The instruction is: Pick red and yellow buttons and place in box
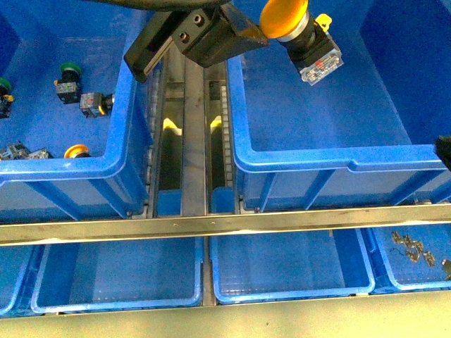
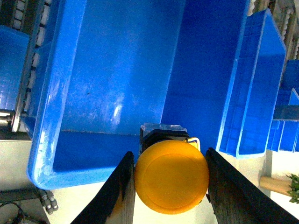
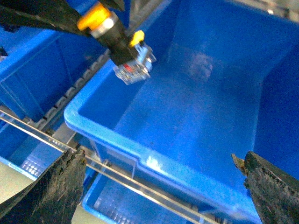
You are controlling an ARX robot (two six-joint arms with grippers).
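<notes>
Clamped between the left pincer's [image 2: 170, 186] black fingers, the yellow button [image 1: 284, 17] hangs tilted in the air over the left side of the big blue box [image 1: 331, 158]. The right pincer [image 3: 161, 161] gapes wide, holding nothing. The neighbouring crate [image 1: 70, 169] on the left holds green-capped buttons [image 1: 69, 68].

On my front feed I see a crate [image 1: 63, 167] at the left with two green buttons [image 1: 68, 69] on its floor, one half cut off by the picture's edge. Just right of the crate runs a roller track [image 1: 192, 141], crossed nearer me by a steel bar [image 1: 211, 224]. Below the bar sit shallow trays [image 1: 113, 304]; the rightmost holds a few small metal clips [image 1: 414, 250]. My left wrist feed catches a bit of plant [image 2: 294, 186].
</notes>
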